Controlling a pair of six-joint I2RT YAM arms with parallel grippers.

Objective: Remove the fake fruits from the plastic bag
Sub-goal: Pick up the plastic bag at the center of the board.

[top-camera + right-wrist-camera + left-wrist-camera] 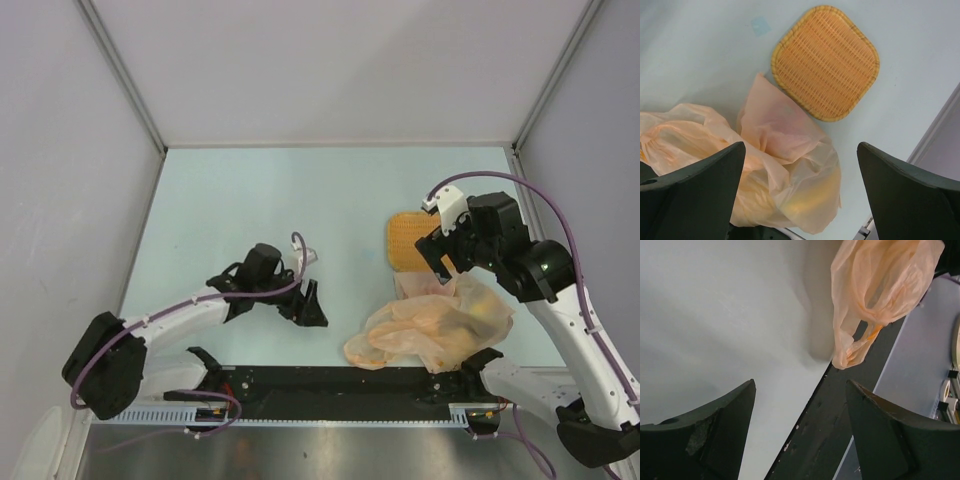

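Observation:
The pale peach plastic bag (432,325) lies crumpled on the table at the near right, by the black front strip. It also shows in the left wrist view (875,285) and the right wrist view (770,165). The fake fruits are inside it, seen only as yellow and reddish blurs through the plastic (812,197). My right gripper (447,255) is open, hovering above the bag's far end, beside the tray. My left gripper (308,305) is open and empty, low over the table to the left of the bag, apart from it.
An orange woven square tray (412,243) lies just beyond the bag, also in the right wrist view (826,61). A black strip (330,382) runs along the table's near edge. Grey walls enclose the back and both sides.

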